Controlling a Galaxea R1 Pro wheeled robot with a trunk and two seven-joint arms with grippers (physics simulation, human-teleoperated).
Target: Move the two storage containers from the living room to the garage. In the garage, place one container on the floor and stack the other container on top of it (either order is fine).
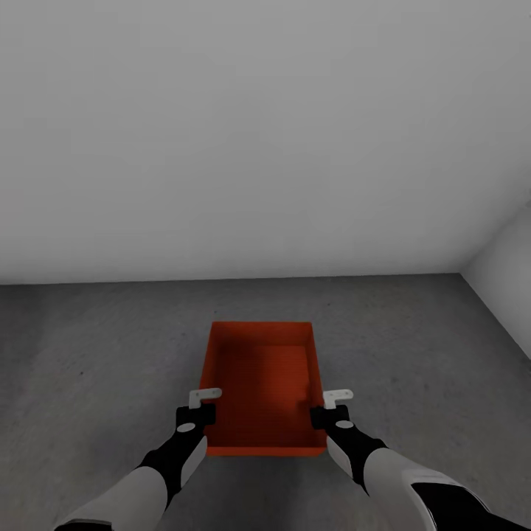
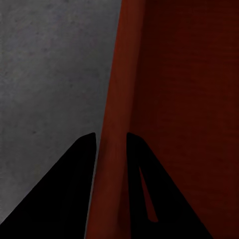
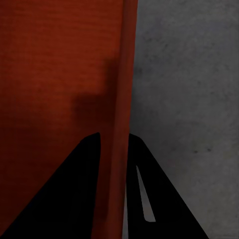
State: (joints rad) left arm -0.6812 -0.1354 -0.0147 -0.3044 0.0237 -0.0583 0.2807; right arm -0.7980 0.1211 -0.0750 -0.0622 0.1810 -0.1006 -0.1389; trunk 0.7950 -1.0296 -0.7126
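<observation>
One storage container (image 1: pixel 262 383) sat low centre of frame over the garage floor (image 1: pixel 88 354). Left gripper (image 1: pixel 200 404) and right gripper (image 1: pixel 332 405) each pinched a side wall, fingers nearly closed. Second container and stacking seemingly remained.

A plain white-grey wall (image 1: pixel 251 133) meets a rough, dark grey concrete-like floor (image 1: pixel 96 346); a second pale wall (image 1: pixel 509 280) forms a corner at right, light soft and even

Both arms reach forward and down, side by side. The left gripper (image 1: pixel 200 402) pinches the left wall of the storage container (image 1: pixel 264 383) between its fingers (image 2: pixel 74 189). The right gripper (image 1: pixel 332 404) pinches the right wall the same way.
</observation>
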